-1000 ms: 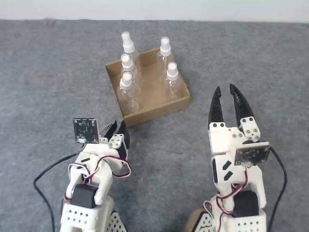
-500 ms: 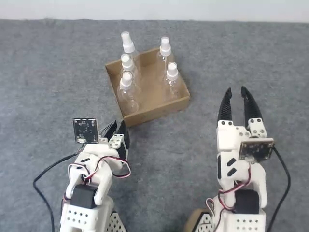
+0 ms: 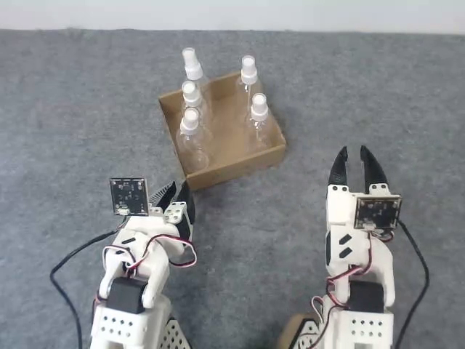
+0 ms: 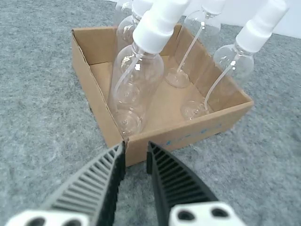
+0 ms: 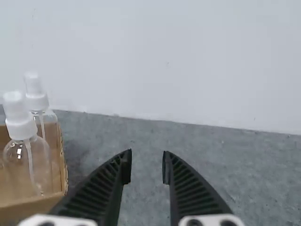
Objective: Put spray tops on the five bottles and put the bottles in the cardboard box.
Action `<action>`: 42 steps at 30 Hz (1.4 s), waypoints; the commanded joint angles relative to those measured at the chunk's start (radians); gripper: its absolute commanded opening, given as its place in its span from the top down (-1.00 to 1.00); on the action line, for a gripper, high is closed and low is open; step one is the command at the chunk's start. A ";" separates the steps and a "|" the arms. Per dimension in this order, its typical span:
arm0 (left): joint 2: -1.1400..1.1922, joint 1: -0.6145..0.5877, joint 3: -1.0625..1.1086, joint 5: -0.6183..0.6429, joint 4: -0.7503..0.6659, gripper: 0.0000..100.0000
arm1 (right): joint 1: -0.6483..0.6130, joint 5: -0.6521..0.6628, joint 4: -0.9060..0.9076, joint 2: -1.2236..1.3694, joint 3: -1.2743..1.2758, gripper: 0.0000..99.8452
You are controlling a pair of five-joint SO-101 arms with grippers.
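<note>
My left end effector (image 3: pixel 176 193), slightly parted and empty, sits just near of the cardboard box (image 3: pixel 236 169), where five spray-topped bottles (image 3: pixel 193 142) stand upright. My right end effector (image 3: pixel 352 153), parted and empty, is to the box's near right.

A shallow, open-topped cardboard box (image 3: pixel 234 170) sits flat. Five clear bottles (image 3: pixel 193 139) with white spray tops (image 3: pixel 249 70) stand upright: four plainly inside it, the fifth bottle (image 3: pixel 197 78) at its rear wall, inside or behind unclear.
</note>
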 commanded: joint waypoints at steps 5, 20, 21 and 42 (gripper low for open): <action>-0.009 -0.005 -0.013 -0.011 0.009 0.86 | 0.010 0.012 0.002 -0.016 0.025 0.84; -0.009 -0.006 -0.013 -0.011 0.009 0.86 | 0.002 0.011 0.160 -0.015 0.025 0.84; -0.009 -0.006 -0.013 -0.011 0.009 0.86 | 0.004 0.011 0.170 -0.015 0.025 0.84; -0.009 -0.006 -0.013 -0.011 0.009 0.86 | 0.004 0.008 0.354 -0.005 0.025 0.84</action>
